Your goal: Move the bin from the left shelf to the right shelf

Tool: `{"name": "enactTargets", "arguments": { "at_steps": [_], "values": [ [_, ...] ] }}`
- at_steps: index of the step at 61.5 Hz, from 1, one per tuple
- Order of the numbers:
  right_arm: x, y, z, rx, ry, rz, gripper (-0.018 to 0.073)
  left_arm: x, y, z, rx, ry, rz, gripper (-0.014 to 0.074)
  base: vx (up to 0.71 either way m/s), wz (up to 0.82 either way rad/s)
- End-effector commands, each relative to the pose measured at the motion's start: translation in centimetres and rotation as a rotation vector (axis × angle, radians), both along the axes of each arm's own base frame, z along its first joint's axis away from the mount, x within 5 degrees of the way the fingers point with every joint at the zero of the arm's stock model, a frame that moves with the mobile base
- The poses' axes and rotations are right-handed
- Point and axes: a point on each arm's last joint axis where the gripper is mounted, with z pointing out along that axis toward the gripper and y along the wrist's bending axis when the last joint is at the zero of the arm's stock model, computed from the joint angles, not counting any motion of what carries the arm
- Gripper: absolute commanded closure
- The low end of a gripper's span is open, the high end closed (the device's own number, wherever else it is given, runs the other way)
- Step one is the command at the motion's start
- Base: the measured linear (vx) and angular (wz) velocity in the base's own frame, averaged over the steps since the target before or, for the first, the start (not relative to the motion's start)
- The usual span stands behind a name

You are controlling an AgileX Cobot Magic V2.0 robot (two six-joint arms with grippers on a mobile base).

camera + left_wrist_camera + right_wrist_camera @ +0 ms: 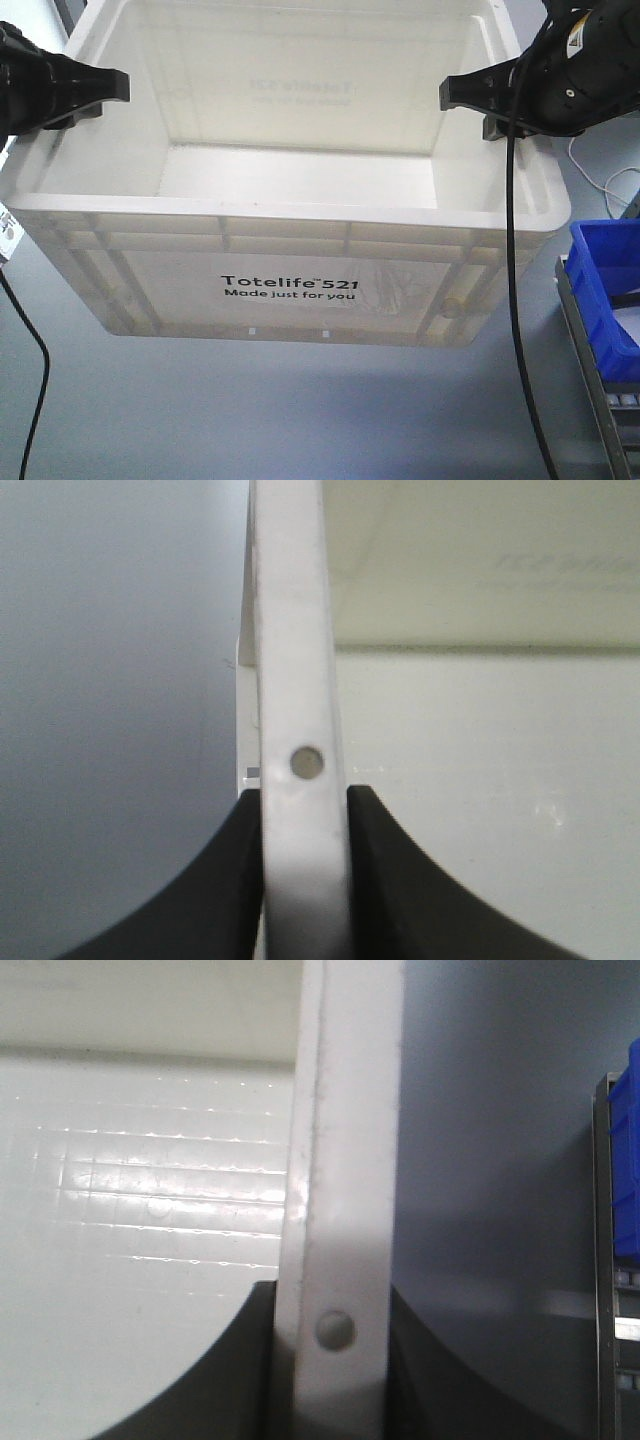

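- Both claws are clamped: the left claw (108,92) and the right claw (462,96) each pinch a side rim (296,630) of the bin (290,290), with one finger inside the wall and one outside. Thin, smooth plastic offers little purchase, so a slip at either side is the main danger.
- Between the arms, the bin appears to hang over bare grey floor (250,420) with no support that I can see beneath it. If one claw lets go, the whole tote probably swings down and drops.
- If the two arms travel unevenly, the tote could tilt or twist, prying the rim out from between the fingers.
- On the way right, the blue bin (605,300) on its rack (600,400) sits near the tote's right corner. A low or wide path likely clips it.
- Running down in front of the tote's right end is the black cable (515,300). It may catch on the ribbed corner as the arm carries across.
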Motion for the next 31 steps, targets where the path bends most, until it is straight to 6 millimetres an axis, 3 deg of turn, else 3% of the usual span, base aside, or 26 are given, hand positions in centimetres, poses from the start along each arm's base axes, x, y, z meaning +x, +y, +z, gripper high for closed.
{"name": "enactTargets", "arguments": {
  "at_steps": [1, 31],
  "values": [
    [-0.27, -0.78, 3.32, 0.003, -0.194, 0.01, 0.0497, -0.53, 0.08, 3.42, -0.035, -0.204, -0.024, 0.0514, 0.36, 0.1],
    [-0.29, -0.79, 3.29, 0.002, -0.191, 0.009, 0.0497, -0.53, 0.08, 3.43, -0.035, -0.205, -0.024, 0.0514, 0.34, 0.11]
  ]
}}
